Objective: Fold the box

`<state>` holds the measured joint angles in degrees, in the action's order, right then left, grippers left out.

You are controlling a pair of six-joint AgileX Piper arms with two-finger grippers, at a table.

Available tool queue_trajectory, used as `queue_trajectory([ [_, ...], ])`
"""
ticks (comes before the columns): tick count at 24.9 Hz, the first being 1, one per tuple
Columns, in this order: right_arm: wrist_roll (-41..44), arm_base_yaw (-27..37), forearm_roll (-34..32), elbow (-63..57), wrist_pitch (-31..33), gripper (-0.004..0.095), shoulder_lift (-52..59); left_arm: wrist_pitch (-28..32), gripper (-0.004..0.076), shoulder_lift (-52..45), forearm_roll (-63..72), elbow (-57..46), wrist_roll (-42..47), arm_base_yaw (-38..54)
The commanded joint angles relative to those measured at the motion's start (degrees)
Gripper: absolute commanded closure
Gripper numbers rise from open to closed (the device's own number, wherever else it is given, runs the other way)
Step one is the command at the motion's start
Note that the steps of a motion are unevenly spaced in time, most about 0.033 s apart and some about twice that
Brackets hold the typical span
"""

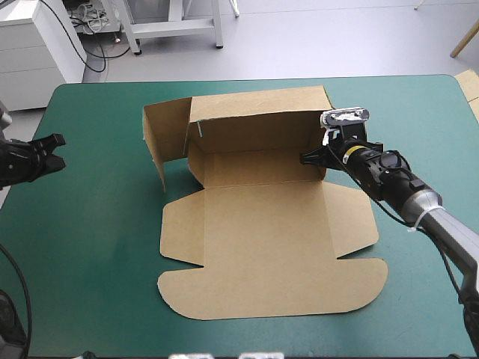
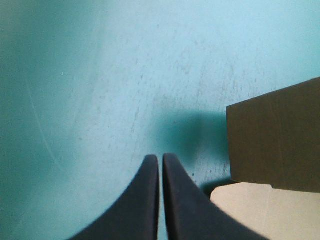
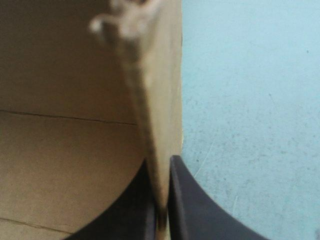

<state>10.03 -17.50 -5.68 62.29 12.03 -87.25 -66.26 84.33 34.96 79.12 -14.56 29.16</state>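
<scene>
The brown box (image 1: pixel 262 247) lies mid-table, its lid and front flaps flat toward the near edge. Its back wall (image 1: pixel 258 120) stands upright, and a left side wall (image 1: pixel 166 134) is raised at the far left. My right gripper (image 1: pixel 305 158) is at the box's right side, shut on the thin right wall (image 3: pixel 150 100), whose edge runs up between the fingers (image 3: pixel 161 162). My left gripper (image 1: pixel 58 152) hovers near the table's left edge, apart from the box, shut and holding nothing (image 2: pixel 160 157). Ahead of it and to one side stands a box wall (image 2: pixel 280 140).
Bare teal-green cover (image 1: pixel 97 224) surrounds the box on the left, right and near sides. A piece of pale brown board (image 1: pixel 470 84) shows at the table's far right corner.
</scene>
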Motion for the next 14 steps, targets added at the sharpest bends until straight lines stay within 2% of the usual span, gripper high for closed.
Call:
queue_trajectory([
  [1,-1.88,0.32,0.16,2.76,-4.24,0.0924,2.28,4.38,0.0717,-2.12,6.47,-3.90,0.37,1.16],
  [3,-3.54,0.32,0.16,4.70,-1.56,0.0924,2.28,5.80,0.0717,-2.12,6.87,-5.85,-0.17,1.16],
  [5,-3.54,0.32,0.16,9.90,5.86,0.0924,1.94,6.48,0.0717,-2.12,6.44,-6.86,-0.69,1.27],
  [7,-3.54,0.32,0.16,18.83,17.99,0.0924,0.83,6.90,0.0717,-2.12,6.44,-6.85,-0.90,1.27],
  [14,-2.04,0.32,3.62,35.55,38.39,0.0924,-3.11,7.00,0.0717,-2.12,6.35,-6.89,-1.06,1.27],
])
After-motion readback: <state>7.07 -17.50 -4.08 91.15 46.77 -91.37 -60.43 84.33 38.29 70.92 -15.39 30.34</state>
